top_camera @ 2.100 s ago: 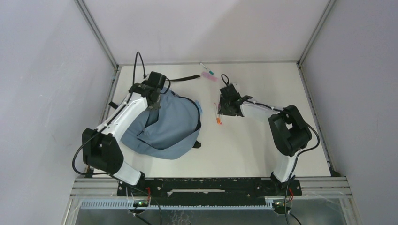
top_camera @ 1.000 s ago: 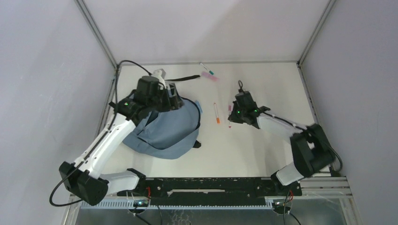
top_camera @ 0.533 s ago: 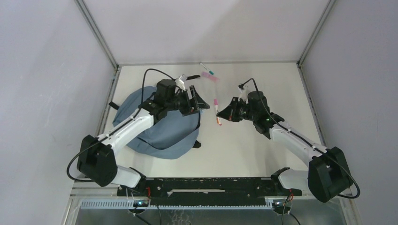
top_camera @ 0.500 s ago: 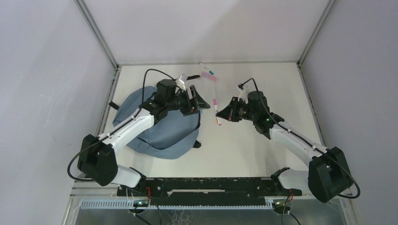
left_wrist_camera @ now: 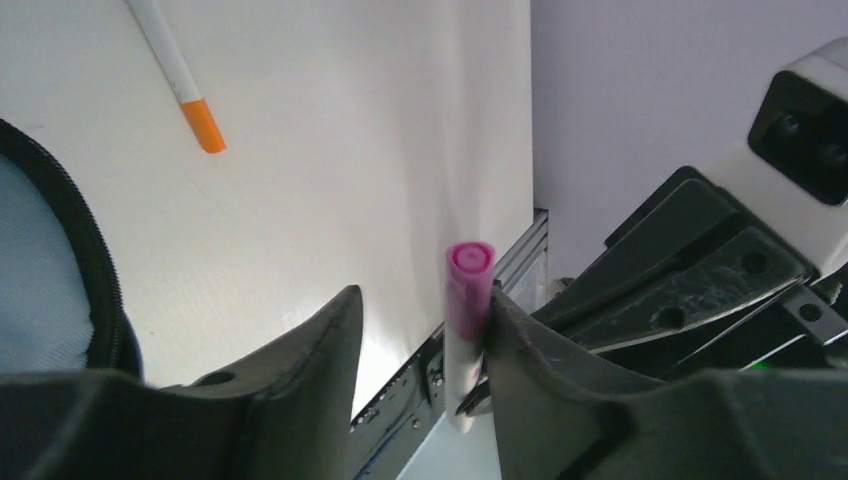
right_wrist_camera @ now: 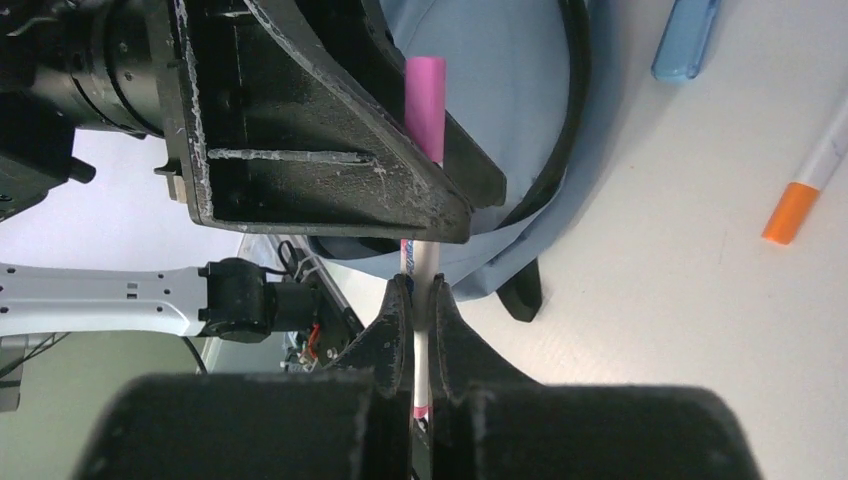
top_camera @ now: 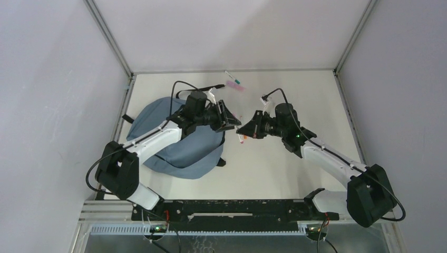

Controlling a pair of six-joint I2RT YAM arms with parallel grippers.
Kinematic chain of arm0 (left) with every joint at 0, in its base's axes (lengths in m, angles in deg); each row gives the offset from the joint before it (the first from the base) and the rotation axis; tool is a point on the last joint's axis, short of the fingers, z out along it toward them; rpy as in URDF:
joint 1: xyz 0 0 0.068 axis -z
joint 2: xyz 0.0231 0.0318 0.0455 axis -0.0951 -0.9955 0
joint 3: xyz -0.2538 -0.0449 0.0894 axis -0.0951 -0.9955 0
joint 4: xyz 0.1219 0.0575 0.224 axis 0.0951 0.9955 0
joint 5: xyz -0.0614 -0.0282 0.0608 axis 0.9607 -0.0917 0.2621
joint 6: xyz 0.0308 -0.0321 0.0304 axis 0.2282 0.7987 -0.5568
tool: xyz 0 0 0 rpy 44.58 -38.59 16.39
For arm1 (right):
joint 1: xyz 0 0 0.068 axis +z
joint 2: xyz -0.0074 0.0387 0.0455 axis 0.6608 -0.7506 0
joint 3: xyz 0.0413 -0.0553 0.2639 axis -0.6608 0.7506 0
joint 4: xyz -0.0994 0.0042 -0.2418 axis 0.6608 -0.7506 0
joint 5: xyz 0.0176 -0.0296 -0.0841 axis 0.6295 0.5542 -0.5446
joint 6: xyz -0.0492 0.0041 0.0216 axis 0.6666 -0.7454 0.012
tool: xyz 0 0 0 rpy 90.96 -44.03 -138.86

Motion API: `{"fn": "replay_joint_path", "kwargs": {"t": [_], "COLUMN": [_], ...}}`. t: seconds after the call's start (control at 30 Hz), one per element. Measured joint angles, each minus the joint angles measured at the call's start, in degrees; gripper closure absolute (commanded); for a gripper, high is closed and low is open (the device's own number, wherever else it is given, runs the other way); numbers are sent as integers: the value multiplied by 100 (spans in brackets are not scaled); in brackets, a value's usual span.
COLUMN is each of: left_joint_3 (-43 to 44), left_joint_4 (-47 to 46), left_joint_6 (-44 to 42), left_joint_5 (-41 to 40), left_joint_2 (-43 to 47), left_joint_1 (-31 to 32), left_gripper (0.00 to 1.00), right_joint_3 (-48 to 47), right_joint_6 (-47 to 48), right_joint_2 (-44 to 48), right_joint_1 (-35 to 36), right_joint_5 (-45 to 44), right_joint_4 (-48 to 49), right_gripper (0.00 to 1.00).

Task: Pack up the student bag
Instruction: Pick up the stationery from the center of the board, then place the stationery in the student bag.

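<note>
The soft slate-blue fabric backpack [top_camera: 179, 150] with black straps and zipper trim lay on the left part of the white table [top_camera: 295, 95], partly under the left arm. Both arms reached toward the middle of the table, and their grippers met just beyond the bag's right edge.

The right gripper [right_wrist_camera: 420, 290] was clamped on the white barrel of a pen with a pink cap [right_wrist_camera: 425, 95], holding it out toward the other arm. The cap end stood between the fingers of the left gripper [left_wrist_camera: 420, 310]. In the left wrist view the pen touched one finger [left_wrist_camera: 520, 360], while a clear gap showed between it and the other. The left jaws were therefore apart and had not closed on the pen.

A white pen with an orange cap [left_wrist_camera: 178, 75] lay on the table near the bag's zipper edge. A light-blue elongated object [right_wrist_camera: 686, 40] rested just beside the bag, too cropped to identify. Near the far edge of the table lay a flat pink item [top_camera: 235, 87], with a thin pen with a teal tip [top_camera: 231, 77] just beside it.
</note>
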Motion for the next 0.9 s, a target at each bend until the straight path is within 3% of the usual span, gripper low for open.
{"fn": "replay_joint_path", "kwargs": {"t": [0.2,0.23,0.33,0.4,0.53,0.73,0.9], "left_joint_3": [0,0,13,52,632,1871,2000], "left_joint_4": [-94,-76,20,273,1733,3783,4520], "left_joint_6": [216,212,166,-46,-916,-2258,-2942], "left_joint_5": [9,2,-61,-205,-1075,-3668,-5268], "left_joint_2": [-74,-74,-66,-44,0,262,457], "left_joint_1": [72,72,70,66,0,-168,-199], "left_gripper": [98,100,100,100,100,100,100], "right_joint_3": [-4,-4,-9,-17,-33,-35,-46], "right_joint_6": [-15,-28,-96,-160,-133,79,240], "right_joint_2": [-177,-205,-284,-310,-251,258,396], "right_joint_1": [173,201,243,273,291,79,-138], "right_joint_5": [-7,-28,-92,-127,-273,-575,-697], "right_joint_4": [20,44,90,85,-42,-623,-905], "right_gripper": [100,94,37,23,18,18,18]}}
